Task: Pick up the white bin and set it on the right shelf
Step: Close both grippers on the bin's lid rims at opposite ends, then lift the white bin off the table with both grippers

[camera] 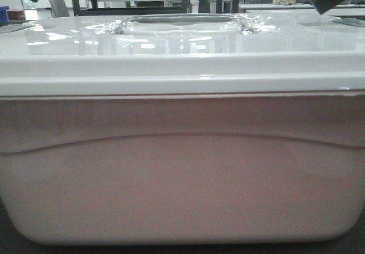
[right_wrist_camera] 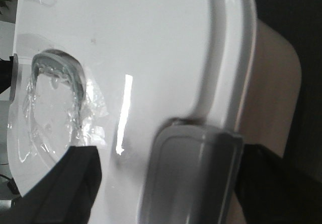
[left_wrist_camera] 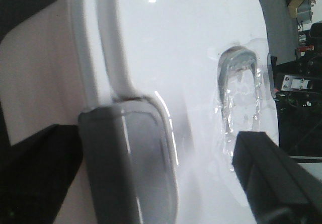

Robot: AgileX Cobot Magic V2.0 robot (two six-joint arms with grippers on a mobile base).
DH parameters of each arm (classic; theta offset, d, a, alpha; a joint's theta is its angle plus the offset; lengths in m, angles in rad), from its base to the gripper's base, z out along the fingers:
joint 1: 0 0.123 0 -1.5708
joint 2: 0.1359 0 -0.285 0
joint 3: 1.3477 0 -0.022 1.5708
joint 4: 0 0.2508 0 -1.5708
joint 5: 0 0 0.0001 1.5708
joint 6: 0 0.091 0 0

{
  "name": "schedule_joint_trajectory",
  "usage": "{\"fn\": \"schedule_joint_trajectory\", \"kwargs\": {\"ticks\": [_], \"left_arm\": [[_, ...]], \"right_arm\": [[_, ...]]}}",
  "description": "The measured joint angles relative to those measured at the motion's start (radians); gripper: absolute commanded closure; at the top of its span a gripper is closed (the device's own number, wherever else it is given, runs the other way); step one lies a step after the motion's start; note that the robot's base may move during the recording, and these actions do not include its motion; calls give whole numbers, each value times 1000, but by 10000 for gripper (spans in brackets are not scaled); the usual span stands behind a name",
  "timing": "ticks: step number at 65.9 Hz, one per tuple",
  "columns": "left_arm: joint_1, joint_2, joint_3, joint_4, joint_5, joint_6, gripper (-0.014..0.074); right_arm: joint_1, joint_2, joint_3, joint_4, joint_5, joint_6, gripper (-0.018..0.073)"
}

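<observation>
I log a dark surface (camera: 5, 244) showing just under the white bin (camera: 182, 180), at both its lower corners. The bin rests directly on it.

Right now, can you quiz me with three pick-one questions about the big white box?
1. Where is the clear handle? A. middle of the lid B. low on one side C. on the floor
2. What colour is the clip at the lid's end? A. red B. grey C. green
3. How is the lid of the white bin? A. lying beside it B. missing C. on top, shut
Answers: 1 A, it sits in the lid's centre; 2 B, both wrist views show a grey clip; 3 C, its rim covers the tub.
</observation>
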Motion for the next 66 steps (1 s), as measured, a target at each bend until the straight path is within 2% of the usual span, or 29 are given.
{"fn": "schedule_joint_trajectory", "kwargs": {"ticks": [13, 25, 31, 46, 53, 66], "left_arm": [[-35, 0, 2, 0, -23, 0, 96], [-36, 0, 2, 0, -27, 0, 109], [-36, 0, 2, 0, -29, 0, 150], [-36, 0, 2, 8, -42, 0, 312], [-36, 0, 2, 20, -51, 0, 354], [-36, 0, 2, 20, -56, -7, 355]], "right_arm": [[0, 0, 0, 0, 0, 0, -62], [0, 0, 0, 0, 0, 0, -62], [0, 0, 0, 0, 0, 0, -39], [0, 0, 1, -8, -13, 0, 127], [-2, 0, 3, -8, -17, 0, 135], [-4, 0, 5, -8, -18, 4, 135]]}}
